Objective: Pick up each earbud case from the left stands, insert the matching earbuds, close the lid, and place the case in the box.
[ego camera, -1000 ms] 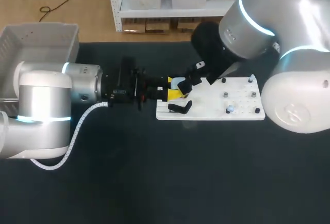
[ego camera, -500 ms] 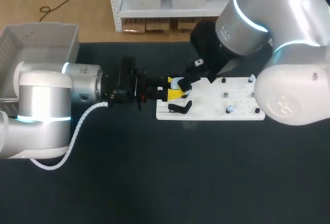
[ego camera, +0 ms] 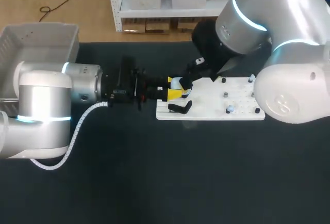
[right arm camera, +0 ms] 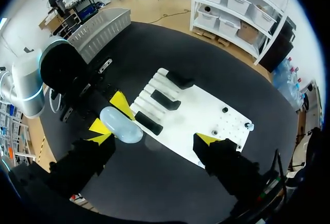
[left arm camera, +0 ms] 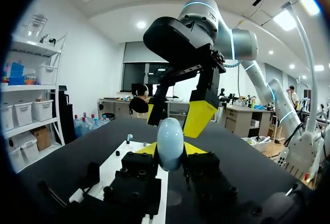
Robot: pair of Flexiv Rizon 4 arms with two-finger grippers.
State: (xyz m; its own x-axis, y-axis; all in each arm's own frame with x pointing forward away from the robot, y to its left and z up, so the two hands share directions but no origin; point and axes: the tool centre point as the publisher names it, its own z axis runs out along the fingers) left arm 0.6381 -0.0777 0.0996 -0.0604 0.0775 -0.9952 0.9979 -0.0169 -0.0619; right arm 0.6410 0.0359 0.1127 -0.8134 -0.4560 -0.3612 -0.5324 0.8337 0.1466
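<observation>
Since a second ago the right gripper has shifted slightly toward the top of the head view, and the left arm keeps its place. Left gripper: jaws pinching the pale blue earbud case from two sides. The case appears closed, and its long axis stands straight out ahead of the fingers. Right gripper: jaws spread wide, gripping nothing. The case's free rounded end points at them and lies within their span, much nearer one finger than the other. Right arm: enters the head view from upper right. Left arm: enters from middle left. Judgement: the next move turns on centring the spread jaws over that free end, across the case's narrow width. White stand board: centre right of the head view, just beside the case. Black stands: on the board's end nearest the case. Grey box: upper left, well apart.
</observation>
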